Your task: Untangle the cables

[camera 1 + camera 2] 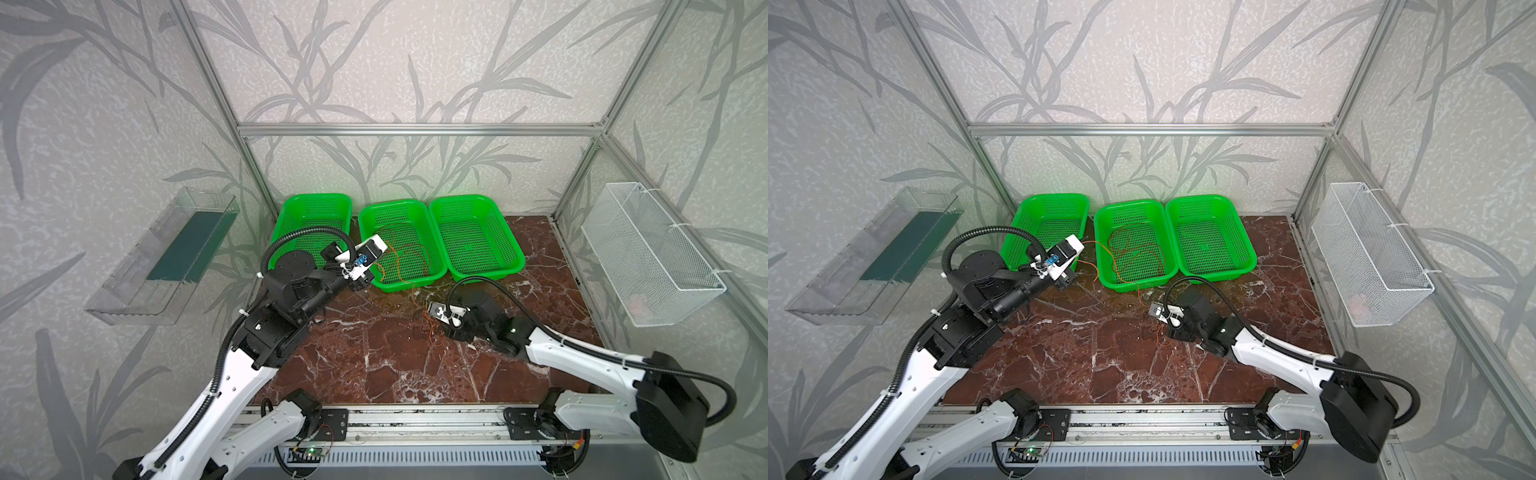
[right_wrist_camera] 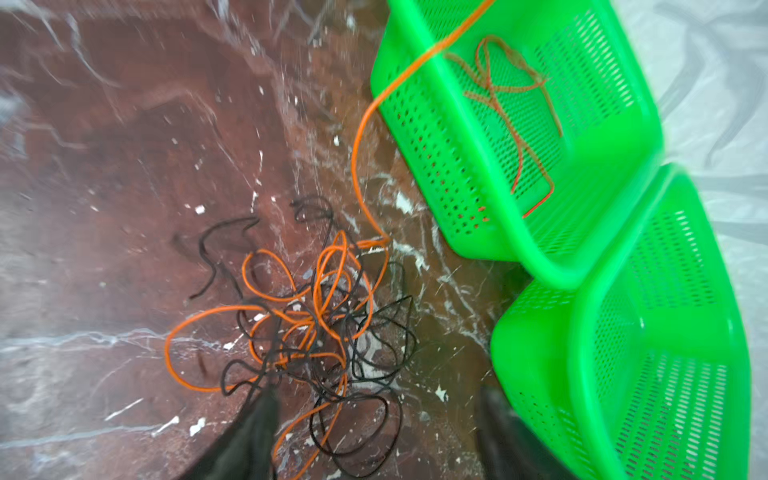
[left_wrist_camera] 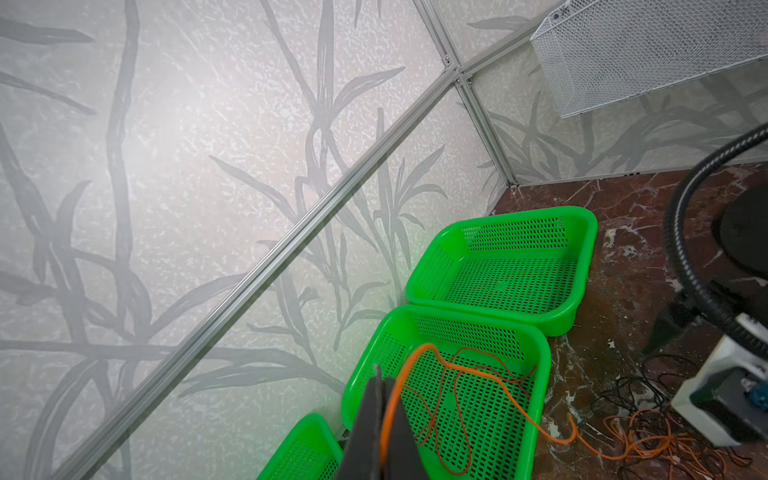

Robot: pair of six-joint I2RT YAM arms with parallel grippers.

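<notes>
- the left gripper (image 3: 383,384) is pinched shut on one orange cable (image 3: 469,369). in the left wrist view the strand comes out between its two dark fingers (image 3: 365,424).
- the right gripper (image 2: 380,395) stands wide with nothing between its jaws, low over the marble table (image 2: 104,166).
- the tangle (image 2: 316,328) is a clump of orange and black loops knotted together. it lies on the table right ahead of those open jaws, and its nearest loops reach in between the fingers (image 2: 253,432).
- the right arm is by far the nearer one. the left gripper is well apart from the clump, up beside the baskets.
- the held orange cable gives the axis that matters. it runs from the left gripper across the middle basket (image 1: 415,283), over the front rim and down into the tangle, so its length points from one gripper toward the other.
- my reading is that the coming move turns on that line. the right jaws would close on the knot or on a black loop while the left draws the orange strand out along its own length. a pull across it would likely drag the whole clump.
- inside the middle basket a thin red cable (image 2: 492,88) lies in loose loops, apart from the tangle.
- the left basket (image 1: 316,198) and the right basket (image 1: 486,272) show no cable in them.
- a white wire basket (image 1: 652,253) hangs on the right wall. what it holds is too faint to tell.
</notes>
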